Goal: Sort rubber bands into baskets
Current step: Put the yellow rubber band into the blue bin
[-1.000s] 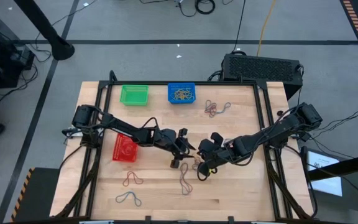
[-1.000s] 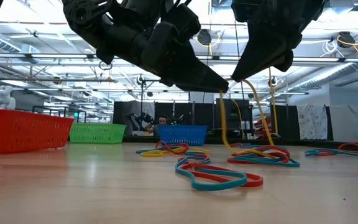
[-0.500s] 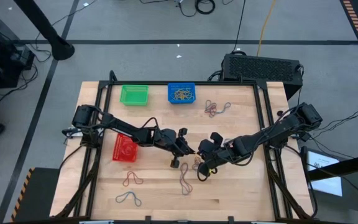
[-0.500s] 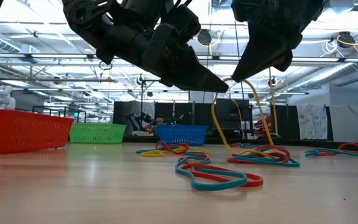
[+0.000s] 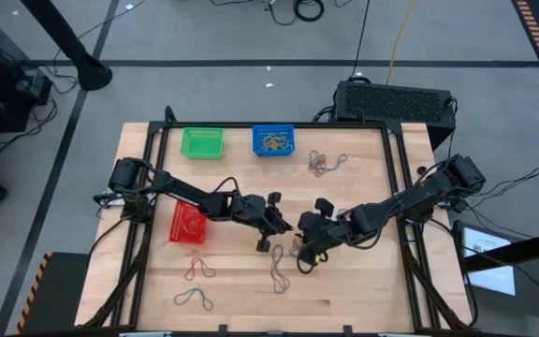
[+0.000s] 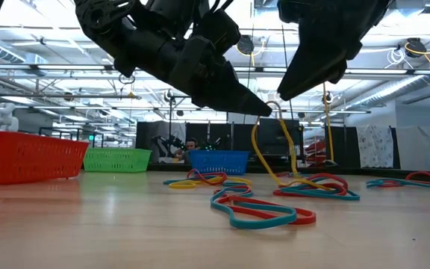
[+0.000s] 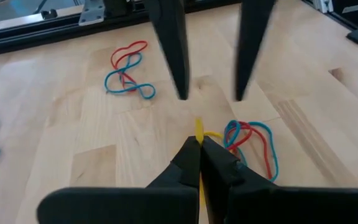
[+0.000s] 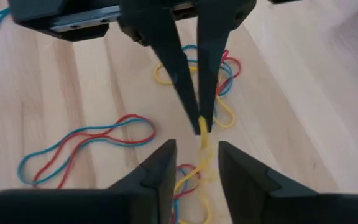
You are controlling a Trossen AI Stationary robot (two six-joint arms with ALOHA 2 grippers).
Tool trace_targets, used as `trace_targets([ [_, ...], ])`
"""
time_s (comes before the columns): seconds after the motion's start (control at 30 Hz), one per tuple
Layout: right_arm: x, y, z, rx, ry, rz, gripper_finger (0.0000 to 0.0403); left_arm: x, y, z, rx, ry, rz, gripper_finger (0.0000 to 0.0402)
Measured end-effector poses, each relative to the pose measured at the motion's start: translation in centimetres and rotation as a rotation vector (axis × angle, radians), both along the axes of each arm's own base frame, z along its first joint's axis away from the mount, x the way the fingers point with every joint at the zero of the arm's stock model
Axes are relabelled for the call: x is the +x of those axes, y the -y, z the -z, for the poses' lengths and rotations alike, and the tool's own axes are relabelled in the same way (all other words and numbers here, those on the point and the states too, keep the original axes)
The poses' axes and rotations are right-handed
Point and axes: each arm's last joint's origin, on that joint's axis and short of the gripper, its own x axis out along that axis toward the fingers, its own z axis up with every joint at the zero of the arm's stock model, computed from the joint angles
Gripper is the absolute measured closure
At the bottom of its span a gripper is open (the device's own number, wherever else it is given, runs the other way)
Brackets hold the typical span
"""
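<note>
Jaws of the left gripper [image 7: 199, 142] are closed, with a strand of one yellow rubber band [image 6: 263, 149] pinched at the tips above mid-table. Those of the right gripper [image 8: 196, 146] are held apart and empty, tip to tip with the left, the pinched strand lying in line with the gap. Table [image 5: 363, 281]: pale wood, carrying all items. Baskets, mesh plastic: green basket [image 5: 201, 142] and blue basket [image 5: 273, 127] are set side by side at the far edge, tan bands being seen in the blue one; red basket [image 5: 185, 225] is set nearer, beside the left arm. Loose rubber bands, mostly red and blue loops: one tangle [image 5: 326, 164] near the blue basket, three more [image 5: 199, 270] [image 5: 193, 298] [image 5: 277, 267] along the near side, and a further heap [image 6: 312, 183] under the grippers. Held band: it is hung from the pinch down to that heap, and whether its lower end is caught among the red and blue loops cannot be told from these views. Handling, as judged: almost weightless, limp and stretchy, so drooping and some spring-back when pulled taut are to be expected, and neighbours may be dragged along. Hold is best taken on a single raised strand, clear of crossings, with the fingertips only.
</note>
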Motion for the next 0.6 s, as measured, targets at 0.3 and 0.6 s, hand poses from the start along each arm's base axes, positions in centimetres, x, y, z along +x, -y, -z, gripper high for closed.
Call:
trace_targets([
  [0.3, 0.0, -3.0, 2.1, 0.071, -0.055, -0.103, 0.0257, 0.0, -0.9, 0.2, 0.004, -0.022, -0.027, 0.0401],
  [0.6, 0.6, -3.9, 5.3, 0.063, -0.140, -0.071, 0.0257, -0.1, -1.2, 0.4, 0.006, -0.042, -0.035, 0.0401],
])
